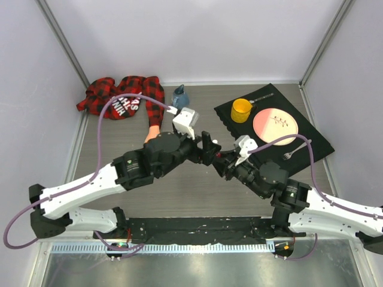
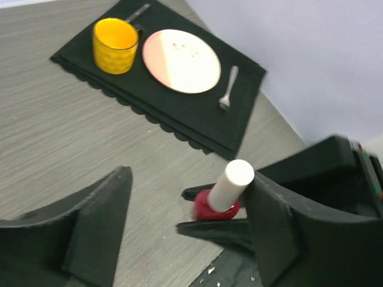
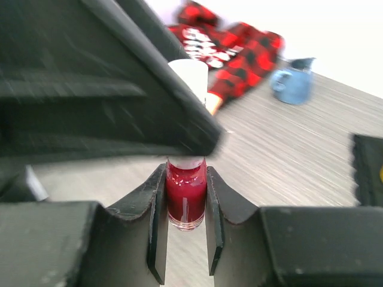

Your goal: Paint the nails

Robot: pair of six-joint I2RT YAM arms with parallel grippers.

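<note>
Clamping polish bottle (image 3: 186, 200) (white-capped): right gripper (image 3: 185, 179).

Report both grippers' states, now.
Left gripper: open, jaws apart on either side of the white cap.
Right gripper: shut on the red polish bottle.

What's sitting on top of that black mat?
A yellow cup, a pink plate and a fork sit on the black mat. Another utensil lies behind the cup, its end hidden by it.
</note>
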